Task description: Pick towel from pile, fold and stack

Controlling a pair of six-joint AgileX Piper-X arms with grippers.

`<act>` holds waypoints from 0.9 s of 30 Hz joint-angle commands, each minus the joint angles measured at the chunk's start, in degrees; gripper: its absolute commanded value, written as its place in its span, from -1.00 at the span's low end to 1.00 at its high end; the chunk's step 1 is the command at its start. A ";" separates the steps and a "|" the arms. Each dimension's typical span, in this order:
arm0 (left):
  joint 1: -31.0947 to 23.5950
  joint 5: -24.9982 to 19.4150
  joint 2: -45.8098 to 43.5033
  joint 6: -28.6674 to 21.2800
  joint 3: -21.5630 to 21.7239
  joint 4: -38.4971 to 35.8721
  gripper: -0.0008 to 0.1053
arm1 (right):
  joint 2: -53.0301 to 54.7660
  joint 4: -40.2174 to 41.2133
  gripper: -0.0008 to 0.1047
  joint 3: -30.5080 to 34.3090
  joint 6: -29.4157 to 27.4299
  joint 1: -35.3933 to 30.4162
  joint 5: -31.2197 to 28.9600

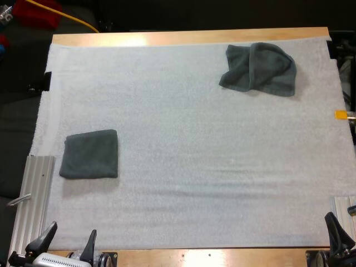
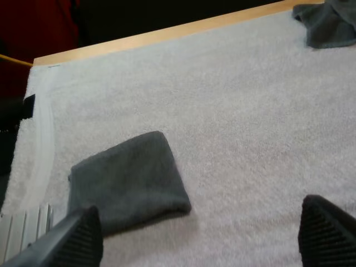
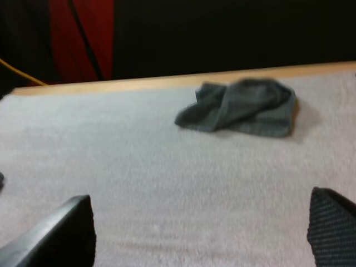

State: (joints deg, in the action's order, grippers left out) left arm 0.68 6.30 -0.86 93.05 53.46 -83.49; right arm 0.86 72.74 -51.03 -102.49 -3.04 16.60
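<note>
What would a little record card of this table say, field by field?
Surface: white fabric mat on a wooden table
Folded: square folded dark grey-green cloth towel, flat, near left of mat
Crumpled: crumpled dark grey-green cloth towel, far right of mat
Robot's left: left pincer open, empty, near the folded towel
Robot's right: right pincer open, empty, facing the crumpled towel from afar
</note>
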 commanded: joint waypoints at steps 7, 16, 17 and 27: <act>-0.10 -0.08 -8.09 -0.14 -1.90 -3.97 0.33 | 2.29 -1.93 0.45 3.13 -0.75 -0.05 0.26; -0.22 -0.09 -7.98 -0.16 -8.65 9.79 0.33 | 2.18 -7.95 0.45 10.53 -0.57 -0.05 0.01; -0.22 -0.09 -7.98 -0.12 -9.41 11.04 0.33 | 2.18 -8.16 0.45 11.14 -0.57 -0.05 0.01; -0.22 -0.09 -7.84 -0.03 -18.45 19.08 0.33 | 2.18 -12.08 0.45 18.24 -2.79 -0.05 -0.12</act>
State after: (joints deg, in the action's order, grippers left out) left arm 0.58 6.30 -0.75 92.71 35.08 -65.39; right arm 0.76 61.86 -32.79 -104.34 -3.04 16.48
